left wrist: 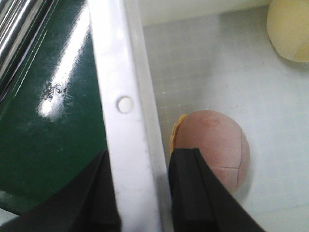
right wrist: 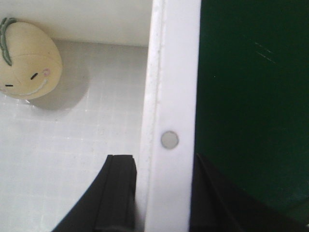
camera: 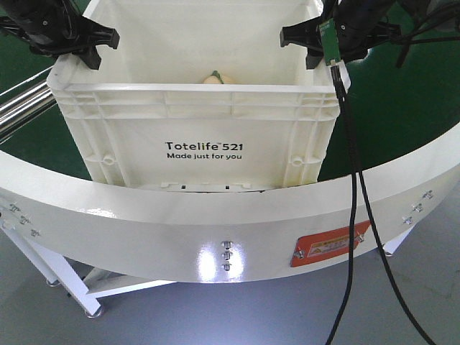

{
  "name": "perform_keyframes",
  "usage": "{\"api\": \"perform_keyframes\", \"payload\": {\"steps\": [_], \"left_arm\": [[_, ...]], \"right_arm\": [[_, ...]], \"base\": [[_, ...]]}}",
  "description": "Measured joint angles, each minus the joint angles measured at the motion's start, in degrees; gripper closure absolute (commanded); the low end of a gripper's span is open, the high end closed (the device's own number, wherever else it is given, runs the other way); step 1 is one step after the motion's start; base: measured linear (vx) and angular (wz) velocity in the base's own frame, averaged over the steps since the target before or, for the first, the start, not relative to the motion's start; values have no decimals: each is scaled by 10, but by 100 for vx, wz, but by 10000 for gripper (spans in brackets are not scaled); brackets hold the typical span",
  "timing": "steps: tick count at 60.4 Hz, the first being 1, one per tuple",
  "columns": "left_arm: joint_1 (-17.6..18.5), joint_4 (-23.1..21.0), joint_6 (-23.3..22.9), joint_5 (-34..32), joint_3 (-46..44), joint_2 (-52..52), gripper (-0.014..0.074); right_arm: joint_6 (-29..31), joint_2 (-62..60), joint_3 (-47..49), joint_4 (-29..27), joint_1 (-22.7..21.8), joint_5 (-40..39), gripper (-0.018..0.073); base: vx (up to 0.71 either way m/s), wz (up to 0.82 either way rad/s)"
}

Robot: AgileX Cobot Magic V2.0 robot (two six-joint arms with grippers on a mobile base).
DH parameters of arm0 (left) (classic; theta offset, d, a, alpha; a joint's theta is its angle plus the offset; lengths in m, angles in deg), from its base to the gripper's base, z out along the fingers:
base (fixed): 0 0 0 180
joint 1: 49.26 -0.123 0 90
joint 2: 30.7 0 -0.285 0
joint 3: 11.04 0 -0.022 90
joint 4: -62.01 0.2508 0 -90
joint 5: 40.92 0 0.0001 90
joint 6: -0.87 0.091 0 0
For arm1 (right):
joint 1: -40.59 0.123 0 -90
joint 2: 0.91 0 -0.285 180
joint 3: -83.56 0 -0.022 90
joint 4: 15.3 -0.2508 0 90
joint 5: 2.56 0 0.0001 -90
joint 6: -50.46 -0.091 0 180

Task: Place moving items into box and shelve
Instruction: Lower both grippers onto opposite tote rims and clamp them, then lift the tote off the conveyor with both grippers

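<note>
A white box (camera: 201,115) marked "Totelife 521" stands on the green belt (camera: 402,108). My left gripper (camera: 97,50) straddles the box's left rim (left wrist: 125,72), one finger outside and one inside, shut on it (left wrist: 142,154). My right gripper (camera: 305,47) straddles the right rim (right wrist: 171,72) the same way, shut on it (right wrist: 161,159). Inside the box lie a pink round item (left wrist: 217,140) next to the left inner finger and a cream egg-shaped toy (right wrist: 26,60) with a drawn face, which also shows in the front view (camera: 213,77).
A white curved guard (camera: 215,230) with an orange label (camera: 330,244) runs across the front below the box. Metal rollers (camera: 21,111) lie to the left. A black cable (camera: 352,187) hangs from the right arm over the guard.
</note>
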Motion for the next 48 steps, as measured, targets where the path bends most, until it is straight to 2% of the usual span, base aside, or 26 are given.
{"api": "perform_keyframes", "payload": {"steps": [12, 23, 38, 48], "left_arm": [[0, 0, -3, -1, 0, 0, 468], [3, 4, -32, -1, 2, -9, 467], [27, 50, -91, -6, 6, -74, 468], [41, 81, -138, -1, 21, -133, 468]], "right_arm": [[0, 0, 0, 0, 0, -1, 530], [-4, -10, -3, 12, 5, -1, 544], [-93, -79, -6, 102, 45, 19, 539], [-121, -125, -14, 120, 69, 38, 533]], "base": [[0, 0], [0, 0], [0, 0], [0, 0]]}}
